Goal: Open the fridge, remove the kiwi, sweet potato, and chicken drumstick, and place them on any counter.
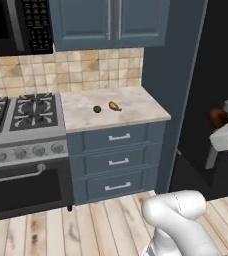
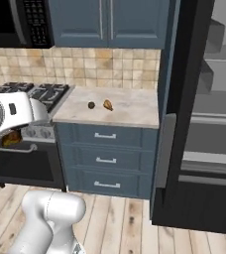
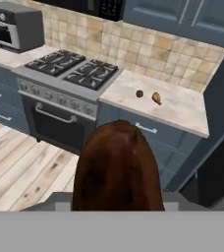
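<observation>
Hand (image 3: pixel 118 204) clamped on the sweet potato (image 3: pixel 118 167), carried in the air out in front of the kitchen units, above the wooden floor (image 1: pixel 61 230). Kiwi (image 1: pixel 97 109) and chicken drumstick (image 1: pixel 115 106) lie on the counter (image 1: pixel 136 107), just beside each other but apart, kiwi nearer the stove (image 1: pixel 26 112). Fridge (image 2: pixel 204 124) door stands open, grey shelves showing.

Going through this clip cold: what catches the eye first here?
The big reddish-brown sweet potato looms in the hand view, held in the gripper in front of the open black fridge. On the beige counter beside the stove, the small dark kiwi and the golden chicken drumstick already lie close together but apart.
</observation>
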